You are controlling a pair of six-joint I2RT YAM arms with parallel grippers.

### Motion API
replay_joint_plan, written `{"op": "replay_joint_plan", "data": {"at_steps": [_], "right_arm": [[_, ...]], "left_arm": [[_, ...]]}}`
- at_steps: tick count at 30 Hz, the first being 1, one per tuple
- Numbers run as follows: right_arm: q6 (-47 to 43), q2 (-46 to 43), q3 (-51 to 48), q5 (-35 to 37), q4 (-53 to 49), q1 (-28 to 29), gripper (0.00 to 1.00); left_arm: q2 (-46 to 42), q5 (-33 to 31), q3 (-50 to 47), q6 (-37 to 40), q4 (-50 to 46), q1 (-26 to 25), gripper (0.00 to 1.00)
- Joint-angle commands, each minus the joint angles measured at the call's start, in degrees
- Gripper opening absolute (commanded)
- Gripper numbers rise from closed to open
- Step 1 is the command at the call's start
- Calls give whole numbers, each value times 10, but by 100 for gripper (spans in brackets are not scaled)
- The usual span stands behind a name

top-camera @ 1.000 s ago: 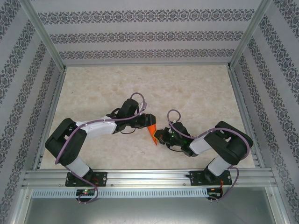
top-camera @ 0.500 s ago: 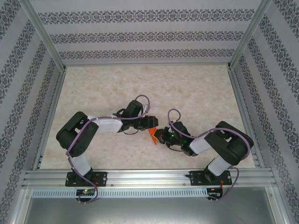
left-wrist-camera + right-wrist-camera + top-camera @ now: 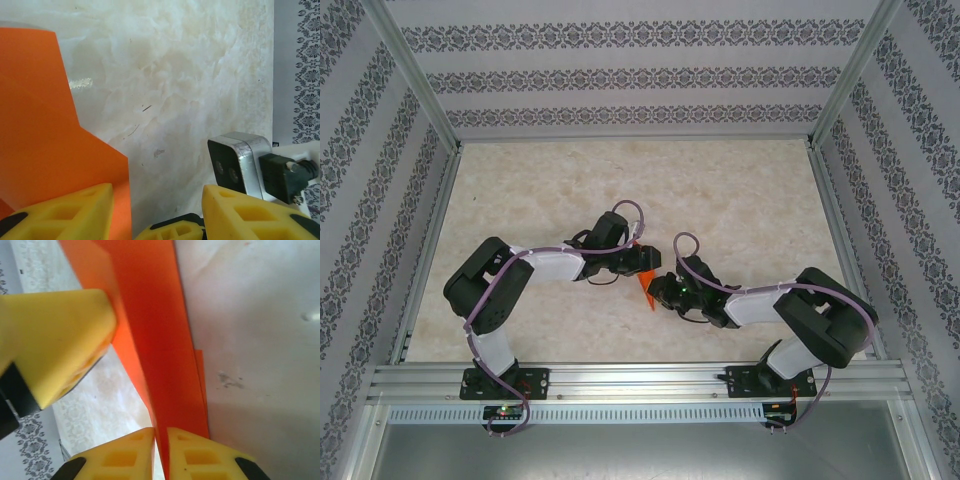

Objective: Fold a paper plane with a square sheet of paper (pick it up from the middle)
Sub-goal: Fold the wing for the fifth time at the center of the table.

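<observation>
The orange sheet of paper (image 3: 646, 291) is folded into a narrow pointed shape and stands on edge at the table's middle, between both arms. My right gripper (image 3: 659, 293) holds it from the right. In the right wrist view the folded layers (image 3: 160, 340) run down between that gripper's (image 3: 161, 432) nearly closed fingers. My left gripper (image 3: 642, 266) comes in from the left and is open. Its jaws (image 3: 157, 192) stand well apart, with an orange flap (image 3: 45, 125) against the left finger. That finger (image 3: 55, 335) shows pressing on the paper's side.
The marble-patterned tabletop (image 3: 620, 190) lies bare behind the arms. Metal frame rails (image 3: 425, 250) and patterned walls close in both sides and the back. The right wrist's camera block (image 3: 235, 162) sits close beside my left gripper.
The left arm has pulled its elbow in and pushed its gripper right, against the paper. The right gripper has stayed in place, and the paper still shows between the two grippers.
</observation>
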Motion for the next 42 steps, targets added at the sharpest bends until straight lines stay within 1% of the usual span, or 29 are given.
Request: {"op": "replay_joint_plan", "data": {"at_steps": [1, 5, 9, 12, 18, 21, 24, 26, 29, 34, 38, 42], "right_arm": [[-9, 6, -1, 23, -22, 4, 13], [-4, 12, -5, 24, -14, 4, 7], [6, 23, -9, 11, 11, 2, 3], [26, 30, -24, -3, 66, -4, 0], [28, 26, -31, -43, 113, -12, 0], [14, 23, -24, -66, 103, -12, 0], [15, 30, -24, -82, 117, -14, 0], [24, 35, -24, -82, 127, -15, 0], [56, 51, -45, -80, 201, -23, 0], [91, 81, -62, -81, 254, -30, 0], [113, 96, -73, -71, 269, -32, 0], [126, 108, -70, -74, 282, -32, 0]], "left_arm": [[10, 2, 12, 21, 6, -9, 51], [13, 1, 11, 24, -1, -9, 51], [12, 2, 11, 25, -1, -9, 51], [3, 8, 14, 24, 1, -9, 51], [-43, 5, 2, 25, -9, -9, 52], [-63, -2, -13, 25, -11, -9, 53], [-68, -1, -20, 23, -10, -9, 53], [-64, 1, -23, 24, -4, -9, 54], [-51, 8, -20, 27, 3, -9, 54], [-40, 32, -19, 25, 33, -9, 54], [-58, 32, -26, 34, 43, -10, 56], [-55, 25, -25, 51, 19, -10, 56]]}}
